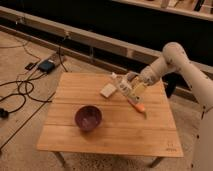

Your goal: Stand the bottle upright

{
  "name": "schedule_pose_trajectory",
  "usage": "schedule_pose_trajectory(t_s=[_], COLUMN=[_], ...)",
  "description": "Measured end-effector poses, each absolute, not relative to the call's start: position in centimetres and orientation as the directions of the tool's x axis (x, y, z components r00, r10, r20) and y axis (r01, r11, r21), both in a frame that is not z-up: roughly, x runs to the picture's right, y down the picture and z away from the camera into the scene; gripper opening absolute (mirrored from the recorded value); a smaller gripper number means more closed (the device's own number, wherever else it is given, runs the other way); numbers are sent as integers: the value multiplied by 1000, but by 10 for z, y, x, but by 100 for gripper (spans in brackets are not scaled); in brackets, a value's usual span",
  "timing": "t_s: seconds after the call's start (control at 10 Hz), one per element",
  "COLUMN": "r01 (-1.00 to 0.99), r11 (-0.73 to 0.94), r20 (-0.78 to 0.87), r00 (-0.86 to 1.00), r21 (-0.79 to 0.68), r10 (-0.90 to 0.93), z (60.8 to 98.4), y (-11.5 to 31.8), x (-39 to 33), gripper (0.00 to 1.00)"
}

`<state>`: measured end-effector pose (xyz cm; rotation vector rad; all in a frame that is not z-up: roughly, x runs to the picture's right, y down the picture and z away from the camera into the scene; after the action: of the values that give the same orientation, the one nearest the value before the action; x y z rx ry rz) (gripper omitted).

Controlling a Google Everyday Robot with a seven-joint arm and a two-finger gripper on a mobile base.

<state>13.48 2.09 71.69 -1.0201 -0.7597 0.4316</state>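
- Bottle (124,87): its long axis is on a slant, neither flat nor upright. One end rises toward the far left and the other drops toward the near right. I cannot tell which end has the cap.
- It sits beyond the purple bowl (88,118) and to the bowl's right in the camera view, well apart from it and raised over the wooden table (115,137).
- The bowl stands open side up on the table, and only its own dark purple inside shows.
- The bottle is small and slim, with a whitish body.
- The gripper (131,84) is clenched on the bottle, at the end of a white arm (170,60) that reaches in from farther right of the bowl.
- A flat white block (107,90) lies between the bowl and the bottle, closer to the bottle.
- A small orange piece (138,106) lies right of the bowl, just below the bottle's lower end.
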Motion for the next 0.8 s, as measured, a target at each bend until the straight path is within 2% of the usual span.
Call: schedule_pose_trajectory(t_s=[0.2, 0.8], r01=[87, 97], r11=[471, 472], r20=[406, 412], r00=[657, 659], r21=[-878, -876], r10=[635, 630], z=[714, 712], y=[23, 22], x=[137, 137], gripper=[0, 0])
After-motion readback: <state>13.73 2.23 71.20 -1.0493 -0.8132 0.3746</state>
